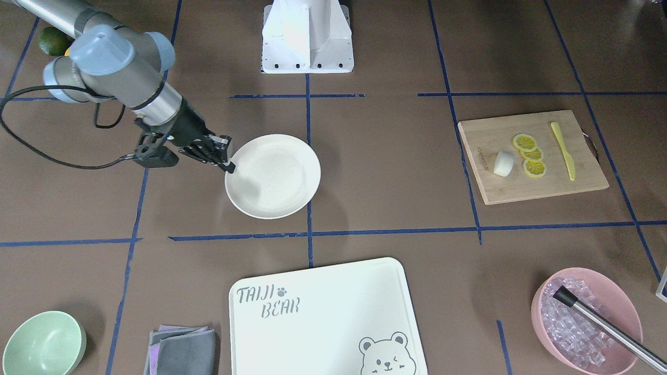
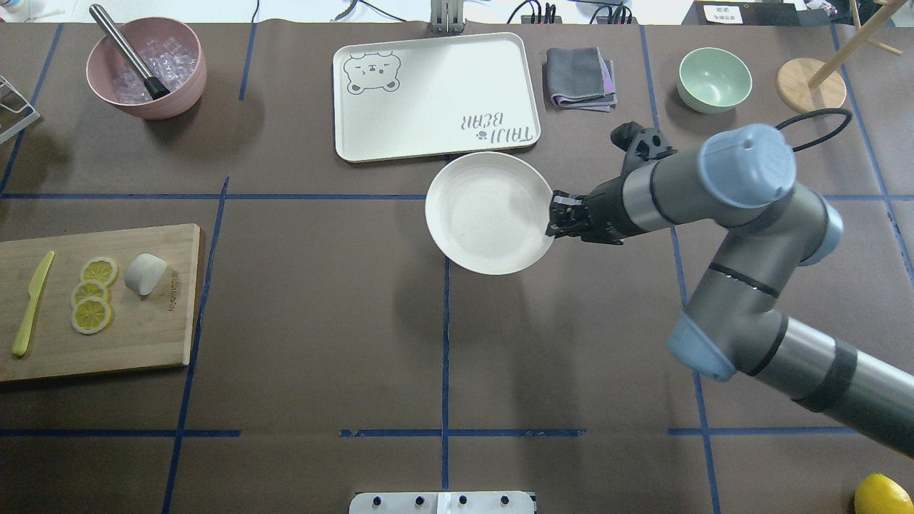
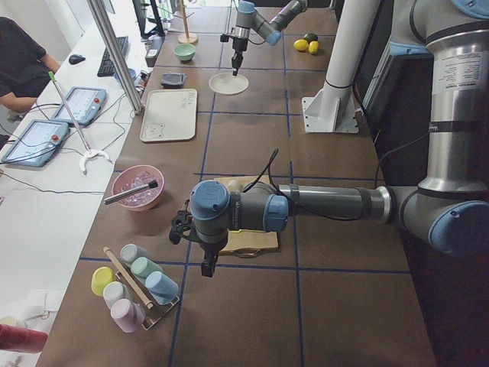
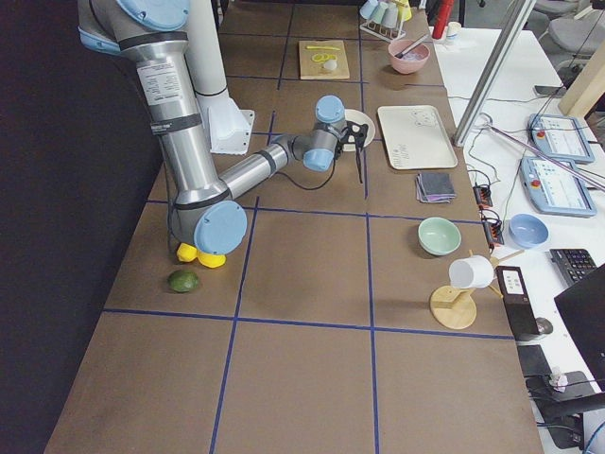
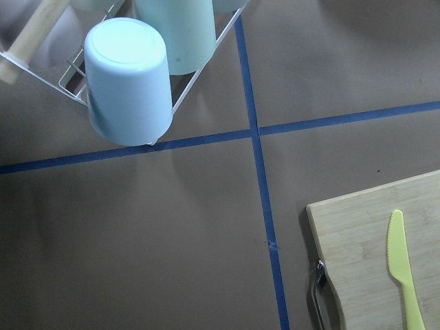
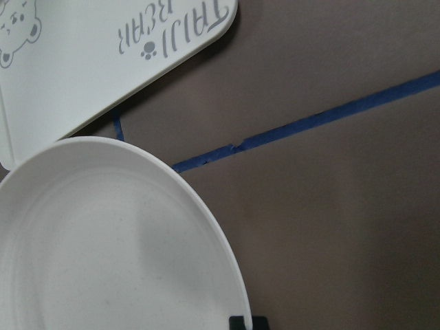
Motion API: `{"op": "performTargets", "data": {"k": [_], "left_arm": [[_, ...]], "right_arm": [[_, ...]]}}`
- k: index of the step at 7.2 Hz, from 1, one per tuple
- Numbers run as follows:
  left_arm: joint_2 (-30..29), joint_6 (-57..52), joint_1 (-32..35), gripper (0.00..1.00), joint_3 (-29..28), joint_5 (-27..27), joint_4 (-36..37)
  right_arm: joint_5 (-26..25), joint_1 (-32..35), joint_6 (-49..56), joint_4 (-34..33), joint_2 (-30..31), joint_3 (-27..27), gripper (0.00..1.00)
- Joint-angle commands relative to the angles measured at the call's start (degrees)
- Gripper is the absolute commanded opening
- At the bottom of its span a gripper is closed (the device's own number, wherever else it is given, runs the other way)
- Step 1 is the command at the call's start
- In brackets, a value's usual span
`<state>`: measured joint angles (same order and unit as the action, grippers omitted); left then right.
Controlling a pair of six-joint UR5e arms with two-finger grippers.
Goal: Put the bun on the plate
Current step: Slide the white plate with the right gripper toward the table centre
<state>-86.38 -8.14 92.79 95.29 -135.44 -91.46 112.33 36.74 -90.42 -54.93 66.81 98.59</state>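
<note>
We are logging the bun (image 2: 145, 273) lying on the cutting board (image 2: 143, 343), just beside the lemon slices (image 2: 93, 293) and well apart from the plate (image 2: 485, 228). We are seeing the right claw (image 2: 552, 218) pinching the plate's rim. The left claw (image 3: 206, 267) is hanging over the surface (image 2: 321, 321) near the cutting board; we cannot tell whether it is spread or pressed together.

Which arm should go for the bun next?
Left, probably. The bun lies on the cutting board on the robot's left, with the left gripper near that board; the right gripper is far off at the plate rim.
</note>
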Motion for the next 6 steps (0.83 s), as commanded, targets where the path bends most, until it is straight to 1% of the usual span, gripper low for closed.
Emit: {"op": "performTargets", "data": {"k": [1,3,5,6], "left_arm": [[0.16,-0.03,-0.07,1.00,-0.02,0.00,0.06],[0.25,-0.03,-0.07,1.00,0.07,0.00,0.06],[0.25,-0.03,-0.07,1.00,0.07,0.00,-0.03],[0.25,-0.03,-0.07,1.00,0.07,0.00,0.06]], "right_arm": [[-9.56,-6.84,-0.99,-5.97,-4.06,-0.76,0.00],[-9.67,-8.17,-0.81,-8.42,-4.32,-3.04,0.00],[-9.68,-8.96,-0.29,-9.23,-4.41,-3.92,0.00],[-9.68,-8.97,-0.29,-9.32,-4.84,-4.19,0.06]]}}
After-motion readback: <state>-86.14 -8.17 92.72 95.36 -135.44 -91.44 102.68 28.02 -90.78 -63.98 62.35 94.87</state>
